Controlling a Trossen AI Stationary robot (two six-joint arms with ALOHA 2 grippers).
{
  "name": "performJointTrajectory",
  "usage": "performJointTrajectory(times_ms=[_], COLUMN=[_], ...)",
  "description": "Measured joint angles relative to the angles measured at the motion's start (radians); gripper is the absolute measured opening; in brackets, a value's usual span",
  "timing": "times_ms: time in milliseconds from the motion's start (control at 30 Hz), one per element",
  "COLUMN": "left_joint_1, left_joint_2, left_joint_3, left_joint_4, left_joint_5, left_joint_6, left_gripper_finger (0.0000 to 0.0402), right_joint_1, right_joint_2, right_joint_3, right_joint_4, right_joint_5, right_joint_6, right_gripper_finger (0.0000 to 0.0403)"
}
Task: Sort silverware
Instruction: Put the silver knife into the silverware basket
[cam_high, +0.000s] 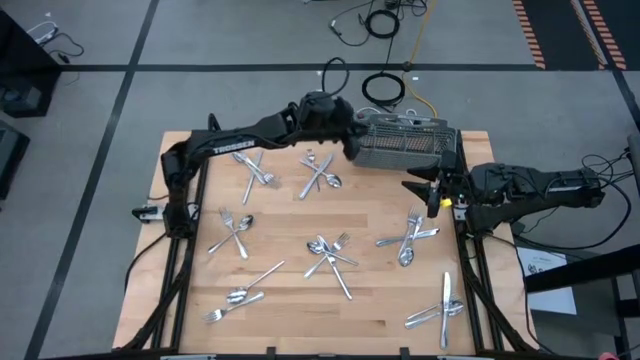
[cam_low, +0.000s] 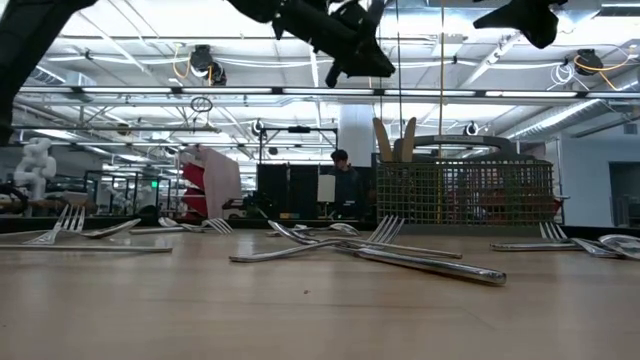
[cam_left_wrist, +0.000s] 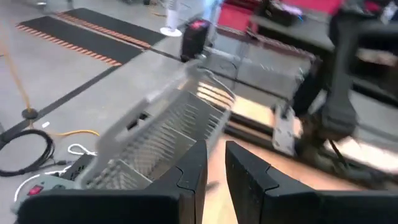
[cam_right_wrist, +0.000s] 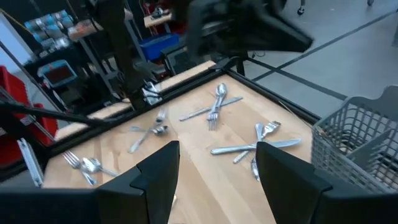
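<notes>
Dark jaws on the left gripper (cam_high: 345, 140) stand only a narrow slit apart. Its wrist view does not show clearly what is between them, but I judge them closed on something. They hover in the air just beside the grey wire-mesh cutlery caddy (cam_high: 405, 145), which stands at the far edge of the pale wooden surface (cam_high: 380, 300), right of the middle. The left arm reaches long and nearly flat from its base at the left edge, across the far part of the surface, with the wrist pitched down toward the caddy's near-left end.

The right gripper (cam_high: 432, 190) hangs with its jaws part open and holding nothing, just in front of the caddy near the right edge. Its arm comes in low from that side.

The small shiny silver metal forks, spoons and knives of the silverware (cam_high: 330, 255) lie in crossed clusters all over the surface: toward the far-left, at the centre, along the near edge and in the near-right corner.

Sorting looks barely begun, and the left arm is on the move by the caddy with something in its jaws. The next pick calls for one arm to drop to a cluster, single out one piece and pinch its slim handle flat against the wood.
</notes>
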Motion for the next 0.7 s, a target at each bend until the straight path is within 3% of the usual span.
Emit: performJointTrajectory(times_ms=[200, 333, 700], left_joint_1=[-0.053, -0.12, -0.317], left_joint_2=[-0.053, -0.113, -0.257], left_joint_3=[-0.024, -0.117, -0.425], left_joint_4=[-0.231, -0.256, -0.274], left_joint_5=[0.087, 0.187, 0.119], left_joint_6=[0.041, 0.031, 0.108], left_gripper_finger=[0.0065, 0.0065, 0.0065], right_joint_1=[0.0, 0.002, 0.029], right_joint_2=[0.022, 0.06, 0.185], right_joint_3=[0.0, 0.0, 0.0], right_joint_4=[0.019, 0.066, 0.206], right_joint_5=[-0.044, -0.075, -0.108], right_joint_6=[0.037, 0.037, 0.037], right_gripper_finger=[0.0203, 0.0203, 0.0203])
